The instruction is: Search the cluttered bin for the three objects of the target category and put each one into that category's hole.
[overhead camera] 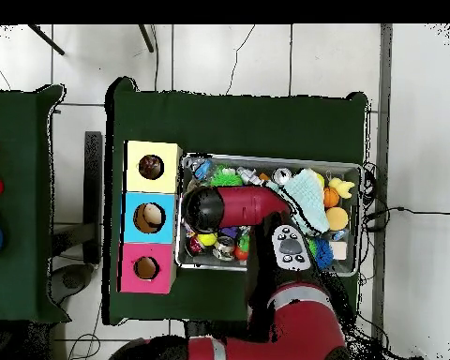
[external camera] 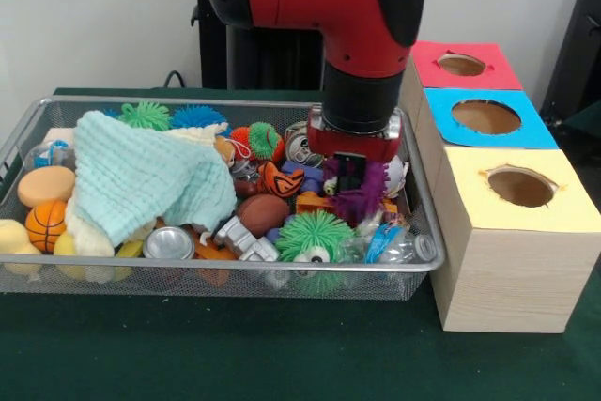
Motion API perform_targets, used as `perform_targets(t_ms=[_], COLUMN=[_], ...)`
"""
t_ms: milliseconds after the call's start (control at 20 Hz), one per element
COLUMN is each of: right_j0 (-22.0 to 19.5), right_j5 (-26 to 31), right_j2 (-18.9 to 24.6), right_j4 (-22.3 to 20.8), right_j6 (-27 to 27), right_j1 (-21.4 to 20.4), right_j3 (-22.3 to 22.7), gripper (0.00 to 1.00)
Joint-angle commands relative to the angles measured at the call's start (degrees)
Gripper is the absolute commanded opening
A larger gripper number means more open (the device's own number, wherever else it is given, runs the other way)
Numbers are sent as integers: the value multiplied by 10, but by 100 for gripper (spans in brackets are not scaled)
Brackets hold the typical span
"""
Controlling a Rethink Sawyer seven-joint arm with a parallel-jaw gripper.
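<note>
Clutter fills the wire bin [external camera: 427,232] front to back. Nearest the camera: a silver can [external camera: 169,243], a green spiky ball with an eye [external camera: 314,235], crumpled clear plastic at the right corner. Left edge holds a small basketball [external camera: 45,223] and an orange puck-shaped piece [external camera: 45,184]. A pale mint cloth [external camera: 141,176] drapes over the left half, hiding whatever lies under it.

Mid-bin, right side: gripper [external camera: 349,176] low in the pile, at a purple fuzzy toy [external camera: 366,192]. Fingers are buried among the toys, so cannot tell whether it grips anything or how wide it stands.

Right of the bin, three boxes in a row, near to far: yellow box [external camera: 563,208], blue box [external camera: 441,105], red box [external camera: 427,68]. From overhead, something dark shows inside the yellow box's hole, but too small to identify.

Judgement: target category is not evident, and no count of deposited items is possible. Search looks mid-way at best; much of the bin remains unsorted, including everything beneath the cloth.
</note>
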Motion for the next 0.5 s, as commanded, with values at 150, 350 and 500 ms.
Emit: perform_targets(t_ms=[150, 350, 500], right_j0=[58, 62, 57], right_j5=[-45, -20, -28], right_j2=[29, 3, -17], right_j4=[110, 114, 105], right_j6=[183, 163, 146], right_j1=[60, 29, 2], right_j3=[-27, -1, 42], gripper=[0, 0, 0])
